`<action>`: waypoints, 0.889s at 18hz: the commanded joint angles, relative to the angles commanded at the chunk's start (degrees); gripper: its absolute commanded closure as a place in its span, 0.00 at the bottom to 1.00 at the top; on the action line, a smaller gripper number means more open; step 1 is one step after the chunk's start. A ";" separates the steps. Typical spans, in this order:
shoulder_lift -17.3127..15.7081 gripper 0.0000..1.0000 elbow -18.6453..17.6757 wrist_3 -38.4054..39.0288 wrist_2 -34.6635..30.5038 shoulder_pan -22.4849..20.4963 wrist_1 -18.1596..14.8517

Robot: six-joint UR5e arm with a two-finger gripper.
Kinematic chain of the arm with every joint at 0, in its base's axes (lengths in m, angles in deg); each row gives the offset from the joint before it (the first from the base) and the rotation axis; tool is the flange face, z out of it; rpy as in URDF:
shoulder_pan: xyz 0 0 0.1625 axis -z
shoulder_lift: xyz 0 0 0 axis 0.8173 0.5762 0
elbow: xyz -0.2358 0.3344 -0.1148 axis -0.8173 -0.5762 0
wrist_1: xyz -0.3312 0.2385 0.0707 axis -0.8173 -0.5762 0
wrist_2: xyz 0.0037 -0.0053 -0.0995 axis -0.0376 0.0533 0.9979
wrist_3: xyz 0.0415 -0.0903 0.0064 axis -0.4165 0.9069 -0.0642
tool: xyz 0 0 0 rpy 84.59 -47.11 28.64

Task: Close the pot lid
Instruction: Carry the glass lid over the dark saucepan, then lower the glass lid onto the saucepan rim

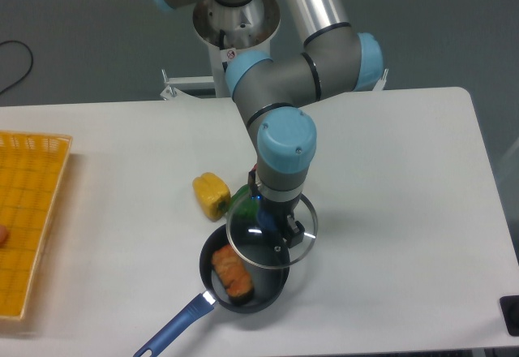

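Observation:
The pot lid [253, 243], a clear glass disc with a metal rim, hangs level well above the table, overlapping the right part of the pot's rim. My gripper [274, 221] points straight down over its centre and is shut on the blue knob, which is mostly hidden by the fingers. The pot [243, 266] is a small dark saucepan with a long blue handle [172, 331] running toward the front left. An orange piece of food [232, 271] lies inside it.
A yellow pepper [211, 194] and a green pepper [242, 203] lie just behind the pot; the arm covers what is beside them. A yellow mesh basket [28, 219] sits at the left edge. The arm's base [235, 24] stands at the back.

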 joint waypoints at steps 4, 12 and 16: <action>0.18 0.46 0.79 0.97 0.00 0.79 -0.27; 1.58 0.46 2.99 1.94 0.70 1.41 -0.09; 3.07 0.46 4.48 3.60 0.70 2.46 0.17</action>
